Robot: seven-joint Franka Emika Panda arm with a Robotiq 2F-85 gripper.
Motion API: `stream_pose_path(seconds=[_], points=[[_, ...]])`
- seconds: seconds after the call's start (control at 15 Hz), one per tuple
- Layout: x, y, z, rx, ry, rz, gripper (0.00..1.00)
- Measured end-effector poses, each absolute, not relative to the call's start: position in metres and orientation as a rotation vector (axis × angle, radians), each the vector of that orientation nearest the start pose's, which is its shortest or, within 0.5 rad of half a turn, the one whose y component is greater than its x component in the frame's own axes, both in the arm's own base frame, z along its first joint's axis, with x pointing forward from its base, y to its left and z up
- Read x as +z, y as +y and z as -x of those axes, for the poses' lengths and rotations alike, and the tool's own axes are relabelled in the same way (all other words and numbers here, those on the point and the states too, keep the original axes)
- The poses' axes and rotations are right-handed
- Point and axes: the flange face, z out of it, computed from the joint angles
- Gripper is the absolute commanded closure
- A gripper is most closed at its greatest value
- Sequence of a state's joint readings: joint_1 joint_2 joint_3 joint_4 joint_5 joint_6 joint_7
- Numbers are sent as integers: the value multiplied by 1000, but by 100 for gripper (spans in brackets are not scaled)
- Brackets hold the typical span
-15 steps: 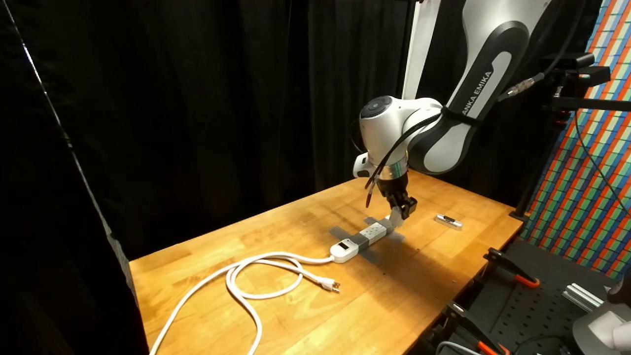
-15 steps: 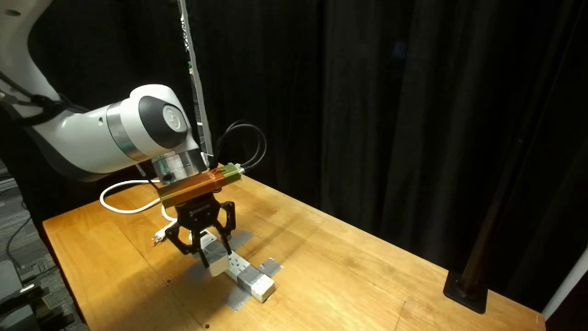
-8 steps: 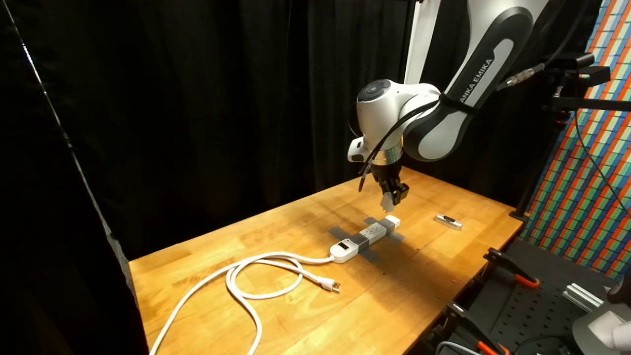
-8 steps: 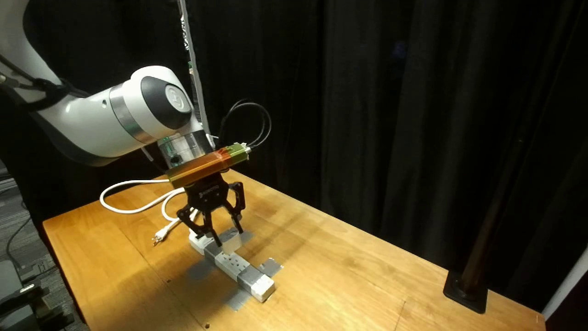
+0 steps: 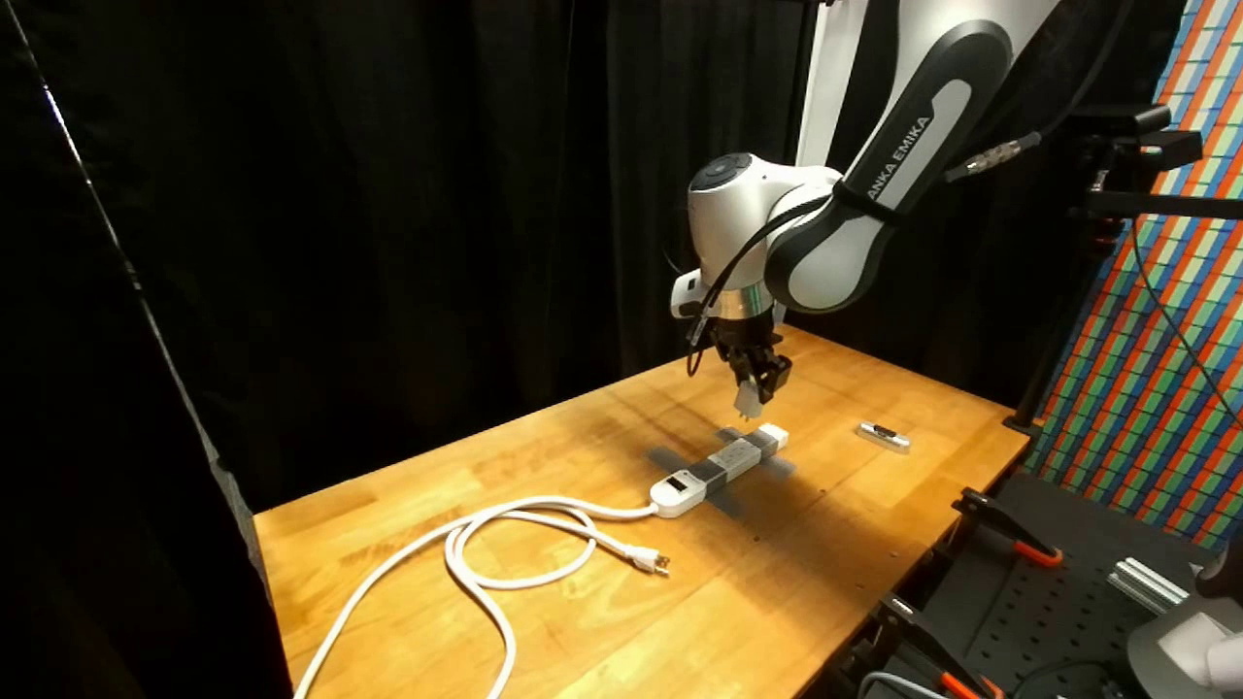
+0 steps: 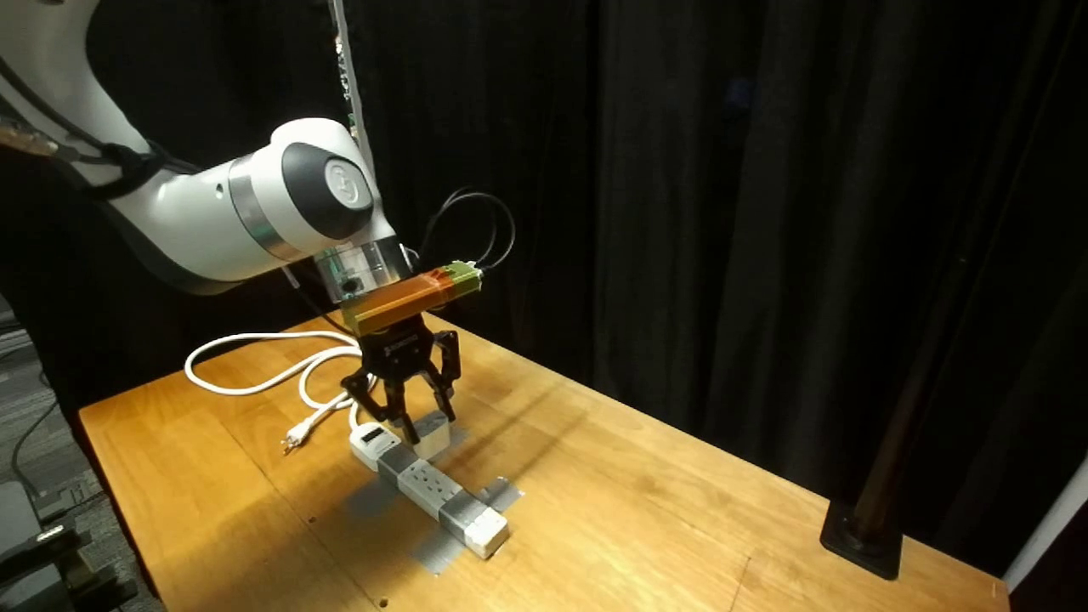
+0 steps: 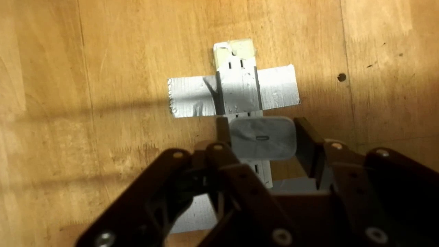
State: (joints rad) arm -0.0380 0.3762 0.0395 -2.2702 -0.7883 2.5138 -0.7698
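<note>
My gripper [image 7: 262, 132] is shut on a white charger block [image 7: 262, 148], one finger on each side. The block's face with a small oval port points at the wrist camera. In an exterior view my gripper [image 5: 762, 377] holds the block [image 5: 748, 399] above the table, prongs downward. A white power strip [image 5: 735, 456] lies below, held to the table by grey tape; it also shows in an exterior view [image 6: 429, 483]. The block is apart from the strip. In the wrist view the block and fingers hide part of the strip [image 7: 236, 67] and its outlets.
The strip's white cord [image 5: 524, 584] lies looped on the wooden table [image 5: 602, 621], with its plug [image 5: 641, 557]. A small white and black object [image 5: 884, 436] lies near the right. Clamps [image 5: 1005, 524] grip the table's edge. A black stand base [image 6: 863, 540] stands at a corner.
My gripper has risen from close to the strip with the charger block still in it, then shifted sideways. The strip's far end, hidden before in an exterior view, now shows.
</note>
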Motion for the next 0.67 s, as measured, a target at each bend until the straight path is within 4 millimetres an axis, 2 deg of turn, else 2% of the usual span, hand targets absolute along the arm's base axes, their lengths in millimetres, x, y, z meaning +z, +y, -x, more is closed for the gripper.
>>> stream_pose_path(seconds=[0.2,0.67], points=[[173,8,-527,457,-2308,2514,78],[151,3,-540,489,-2304,2494,78]])
